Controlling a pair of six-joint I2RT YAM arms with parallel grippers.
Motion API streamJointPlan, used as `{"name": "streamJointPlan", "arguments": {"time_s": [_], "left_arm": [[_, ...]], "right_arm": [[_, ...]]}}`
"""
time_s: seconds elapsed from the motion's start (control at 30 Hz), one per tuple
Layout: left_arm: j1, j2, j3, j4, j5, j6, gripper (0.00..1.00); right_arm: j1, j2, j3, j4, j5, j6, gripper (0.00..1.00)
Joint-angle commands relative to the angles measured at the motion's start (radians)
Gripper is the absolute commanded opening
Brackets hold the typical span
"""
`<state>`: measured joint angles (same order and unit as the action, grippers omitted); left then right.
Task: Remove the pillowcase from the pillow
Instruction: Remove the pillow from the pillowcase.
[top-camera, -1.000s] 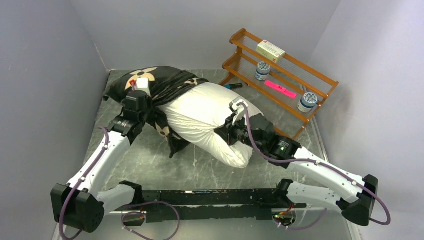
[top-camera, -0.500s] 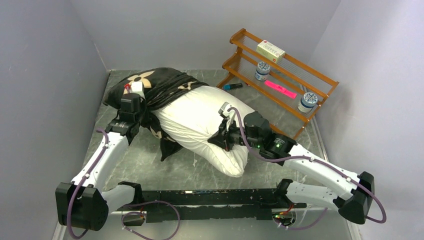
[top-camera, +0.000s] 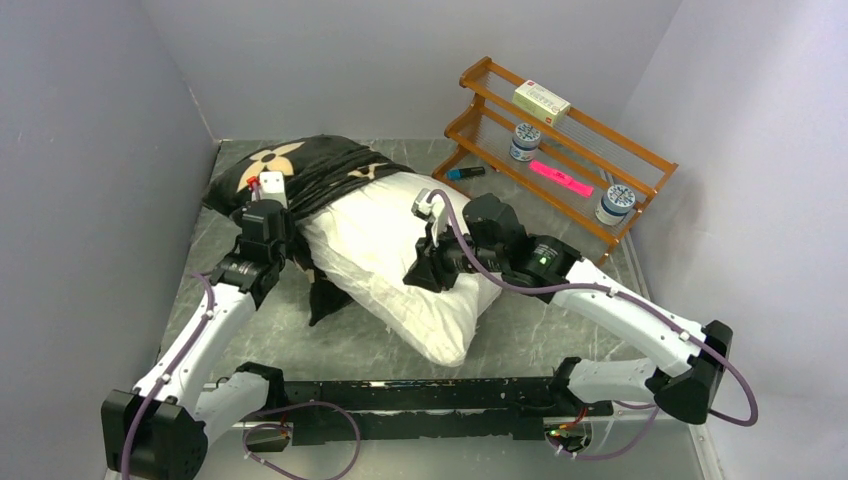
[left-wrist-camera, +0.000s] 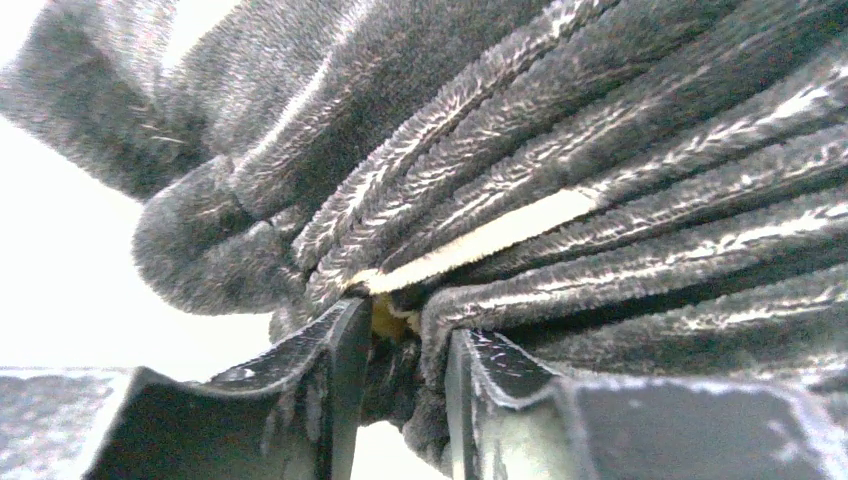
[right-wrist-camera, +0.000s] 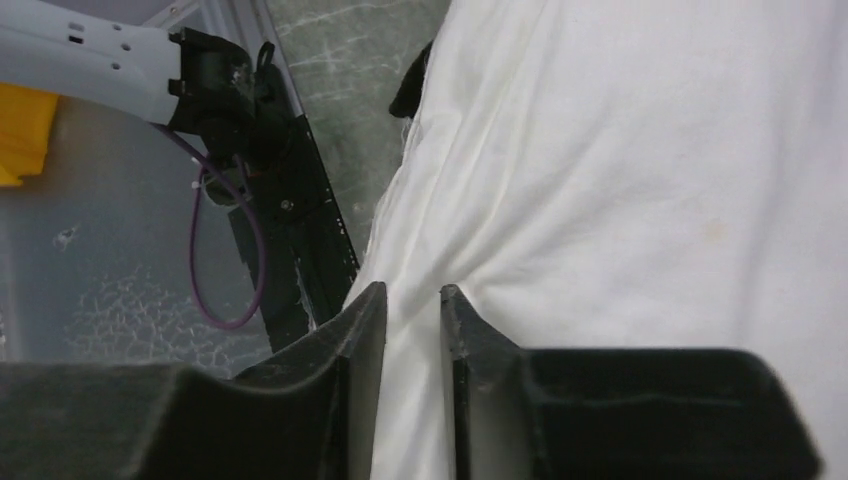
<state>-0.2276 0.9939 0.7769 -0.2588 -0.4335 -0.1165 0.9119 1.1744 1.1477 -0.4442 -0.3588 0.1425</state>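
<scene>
Currently left gripper (left-wrist-camera: 405, 370) is opening around loose folds of the pillowcase (top-camera: 300, 170), jaws apart; right gripper (right-wrist-camera: 412, 340) is opening just over the pillow (top-camera: 385, 255), holding nothing. Pillowcase is covering only the end beyond the left gripper. Both looking soft, light, limp; best hold is probably the hem. Hem edge is hiding under folds.
</scene>
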Motion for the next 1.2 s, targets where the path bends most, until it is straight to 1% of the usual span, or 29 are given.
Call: {"name": "streamJointPlan", "arguments": {"time_s": [0.0, 0.07, 0.2, 0.27, 0.37, 0.43, 0.47, 0.5, 0.57, 0.67, 0.77, 0.93, 1.0, 1.17], "left_arm": [[0.012, -0.061, 0.003, 0.136, -0.169, 0.048, 0.41], [0.009, -0.084, -0.005, 0.143, -0.153, 0.05, 0.46], [0.0, -0.128, -0.019, 0.153, -0.122, 0.056, 0.56], [-0.008, -0.15, -0.02, 0.151, -0.111, 0.058, 0.59], [-0.015, -0.186, -0.03, 0.163, -0.107, 0.053, 0.62], [-0.022, -0.213, -0.039, 0.176, -0.078, 0.05, 0.67], [-0.026, -0.231, -0.042, 0.182, -0.06, 0.051, 0.69], [-0.034, -0.244, -0.045, 0.185, -0.045, 0.052, 0.71], [-0.051, -0.274, -0.053, 0.196, -0.024, 0.061, 0.77], [-0.076, -0.325, -0.07, 0.218, 0.005, 0.077, 0.84], [-0.098, -0.377, -0.089, 0.239, 0.037, 0.095, 0.88], [-0.122, -0.406, -0.098, 0.249, 0.129, 0.1, 0.9], [-0.128, -0.395, -0.091, 0.246, 0.169, 0.103, 0.9], [-0.135, -0.371, -0.085, 0.238, 0.21, 0.101, 0.93]], "right_arm": [[-0.005, 0.011, 0.128, -0.065, -0.065, -0.005, 0.37], [-0.014, 0.017, 0.147, -0.051, -0.081, -0.001, 0.48], [-0.054, 0.041, 0.18, -0.056, -0.038, 0.008, 0.6], [-0.102, 0.053, 0.182, -0.046, -0.041, 0.011, 0.63], [-0.188, 0.062, 0.159, 0.014, -0.096, 0.044, 0.68], [-0.242, 0.07, 0.146, 0.058, -0.102, 0.073, 0.77], [-0.267, 0.072, 0.134, 0.099, -0.091, 0.095, 0.85], [-0.295, 0.077, 0.121, 0.129, -0.083, 0.119, 0.89], [-0.361, 0.103, 0.1, 0.182, -0.096, 0.172, 0.93], [-0.447, 0.162, 0.089, 0.236, -0.126, 0.239, 0.96], [-0.493, 0.223, 0.1, 0.267, -0.141, 0.279, 0.96], [-0.503, 0.324, 0.118, 0.314, -0.191, 0.326, 0.97], [-0.502, 0.356, 0.093, 0.366, -0.22, 0.373, 0.99], [-0.495, 0.42, 0.012, 0.503, -0.28, 0.429, 1.0]]}}
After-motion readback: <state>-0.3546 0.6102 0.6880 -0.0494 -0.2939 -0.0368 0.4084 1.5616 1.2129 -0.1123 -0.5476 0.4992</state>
